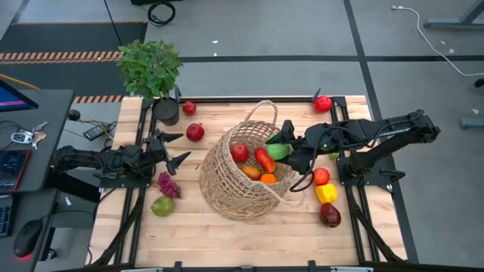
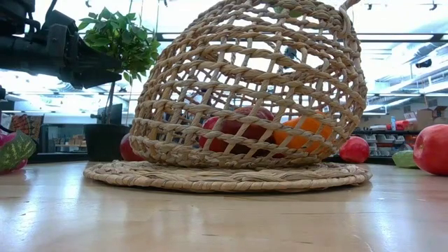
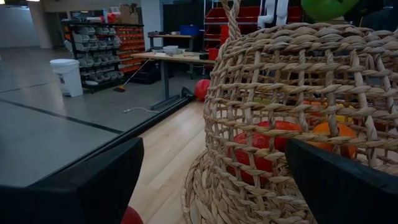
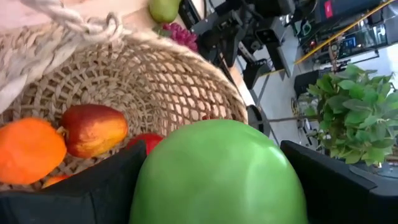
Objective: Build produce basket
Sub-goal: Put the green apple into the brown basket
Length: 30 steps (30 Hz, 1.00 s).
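Right wrist and high views show green fruit (image 4: 217,174) gripped.

Tipped basket (image 1: 234,177) (fruit (image 1: 265,160) inside).

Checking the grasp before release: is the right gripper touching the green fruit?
Touching: the right wrist view shows the green fruit wedged between the right gripper's fingers.

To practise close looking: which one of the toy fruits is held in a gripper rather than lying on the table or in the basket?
The round green fruit, held between the right gripper's fingers above the basket's opening; all others lie loose.
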Each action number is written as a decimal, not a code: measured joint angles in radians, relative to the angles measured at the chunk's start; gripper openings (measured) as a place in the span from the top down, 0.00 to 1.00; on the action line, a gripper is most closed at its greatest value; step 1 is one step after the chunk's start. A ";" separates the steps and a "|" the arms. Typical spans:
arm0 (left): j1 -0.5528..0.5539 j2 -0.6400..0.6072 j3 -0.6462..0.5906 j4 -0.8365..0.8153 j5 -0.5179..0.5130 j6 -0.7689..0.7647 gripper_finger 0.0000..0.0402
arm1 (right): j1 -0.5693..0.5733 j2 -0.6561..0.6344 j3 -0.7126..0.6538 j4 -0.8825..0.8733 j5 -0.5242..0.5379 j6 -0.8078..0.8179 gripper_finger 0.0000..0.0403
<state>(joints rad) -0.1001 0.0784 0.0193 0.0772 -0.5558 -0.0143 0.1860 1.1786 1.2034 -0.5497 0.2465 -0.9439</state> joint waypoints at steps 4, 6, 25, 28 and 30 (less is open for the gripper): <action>0.000 0.000 0.000 0.000 0.000 0.000 0.01 | -0.004 0.000 0.000 0.012 -0.053 0.014 0.09; 0.000 0.000 0.000 0.000 0.000 0.000 0.01 | -0.015 0.002 0.000 0.024 -0.120 0.040 0.09; 0.000 0.000 0.000 0.000 0.000 0.000 0.01 | -0.111 0.218 0.000 0.331 -0.266 1.421 0.09; 0.000 0.000 0.000 0.000 0.000 0.000 0.01 | -0.114 0.248 0.000 0.330 -0.273 1.623 0.09; 0.000 0.000 0.000 0.000 0.000 0.000 0.01 | -0.122 0.265 0.000 0.332 -0.297 1.753 0.09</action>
<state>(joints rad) -0.1004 0.0784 0.0193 0.0772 -0.5558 -0.0143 0.0638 1.4435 1.2035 -0.2173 -0.0502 0.8087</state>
